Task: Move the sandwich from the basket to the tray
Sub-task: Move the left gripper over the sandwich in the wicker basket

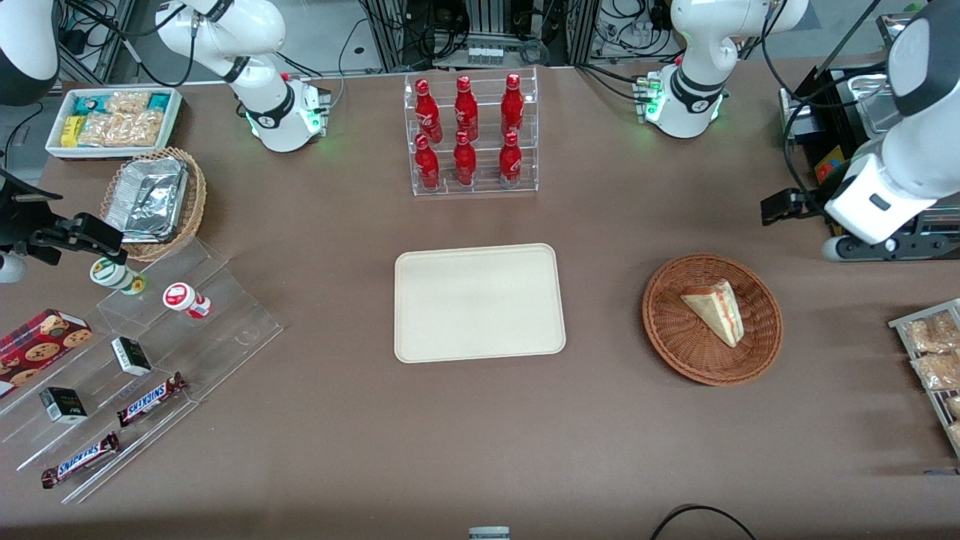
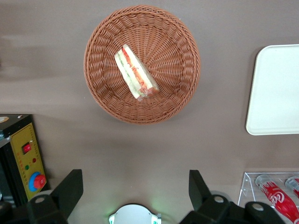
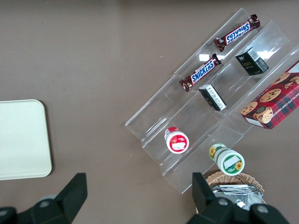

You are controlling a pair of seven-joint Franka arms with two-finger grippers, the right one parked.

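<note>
The sandwich is seen lying inside the basket, resting on its woven floor with its pointed end tilted toward the rim nearest the front camera. In the left wrist view the red and green filling is shown along the cut edge of the sandwich, and the basket is seen whole around it.

The tray is set flat on the table, well apart from the basket, toward the parked arm's end. Nothing is carried on it.

The gripper is held high above the table, farther from the front camera than the basket and clear of it. Its two dark fingers are spread wide apart, and nothing is gripped between them. In the front view its fingers are made out at the end of the arm.

A clear rack of red bottles is placed farther from the front camera than the tray. A black control box with a yellow panel and a red button is seen on the table close to the gripper, well apart from the basket.
</note>
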